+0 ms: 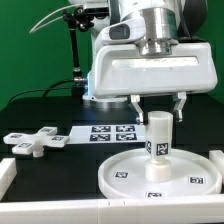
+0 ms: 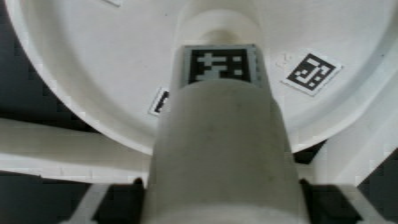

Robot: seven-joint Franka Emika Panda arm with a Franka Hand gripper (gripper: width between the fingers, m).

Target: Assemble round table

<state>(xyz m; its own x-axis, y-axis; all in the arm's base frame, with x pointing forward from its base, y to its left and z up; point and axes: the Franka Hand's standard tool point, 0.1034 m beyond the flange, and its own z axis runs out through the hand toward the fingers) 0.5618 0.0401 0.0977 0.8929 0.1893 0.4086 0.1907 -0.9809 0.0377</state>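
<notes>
The large white round disc (image 1: 120,178) lies flat at the front of the table, with tags on its face. The short thick cylinder leg (image 1: 158,138) stands upright at the disc's centre, a tag on its side. My gripper (image 1: 158,112) hangs tilted above it, and its fingers close in on the leg's top from both sides. In the wrist view the leg (image 2: 217,120) fills the space between the dark pads (image 2: 128,196), which touch its sides, and the disc (image 2: 107,70) lies beyond. The cross-shaped foot piece (image 1: 34,142) lies apart at the exterior view's left.
The marker board (image 1: 108,133) lies flat behind the disc. White border rails run along the front (image 1: 60,212) and the exterior view's left edge (image 1: 6,172). A black stand with cables (image 1: 72,50) rises at the back.
</notes>
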